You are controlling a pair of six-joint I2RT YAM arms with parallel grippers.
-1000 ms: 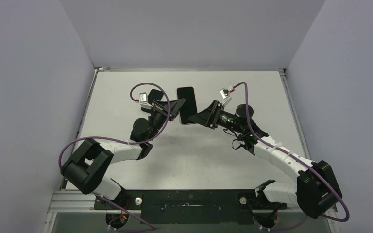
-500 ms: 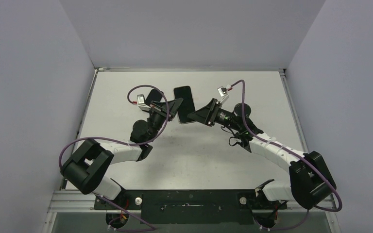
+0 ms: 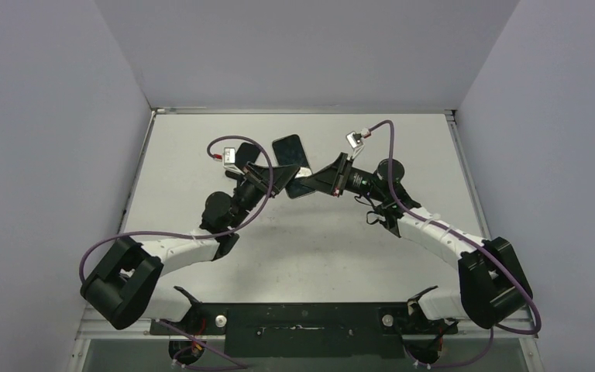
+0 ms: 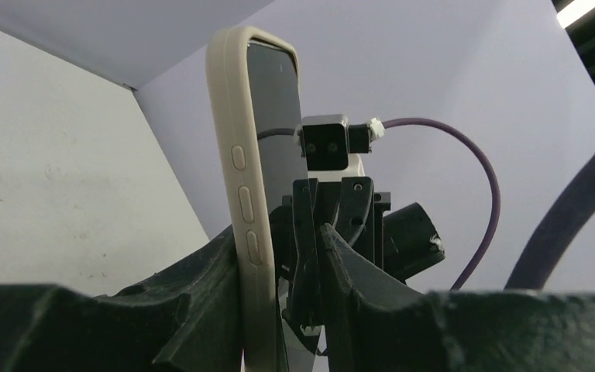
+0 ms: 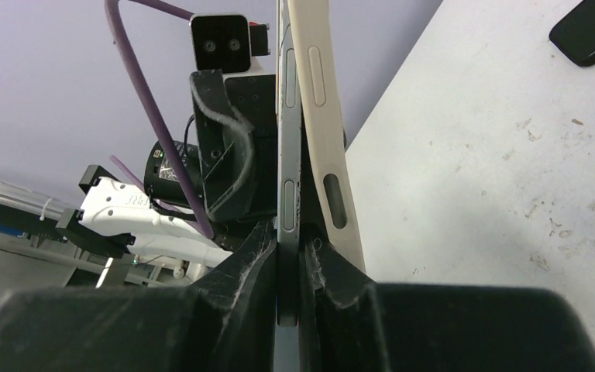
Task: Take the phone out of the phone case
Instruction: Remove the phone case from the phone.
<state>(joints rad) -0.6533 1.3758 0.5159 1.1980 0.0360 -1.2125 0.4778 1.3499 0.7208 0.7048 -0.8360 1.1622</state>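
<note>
The phone is held flat above the table, between my two grippers. In the right wrist view its grey metal edge is pinched in my right gripper, which is shut on it. The beige phone case bends away from the phone on the right, outside one finger. In the left wrist view the case leans against one finger of my left gripper. That gripper's jaws are open, with a gap on the screen side where the right gripper's fingers reach in. From above, the left gripper and right gripper meet at the phone's right edge.
A flat dark phone-like object lies on the table behind the left gripper, also seen as a dark object in the right wrist view. Grey walls enclose the white table on three sides. Purple cables loop over both wrists.
My right gripper has shut on the phone's edge. My left gripper has opened wider around the case. Both wrists and the phone turned slightly.
</note>
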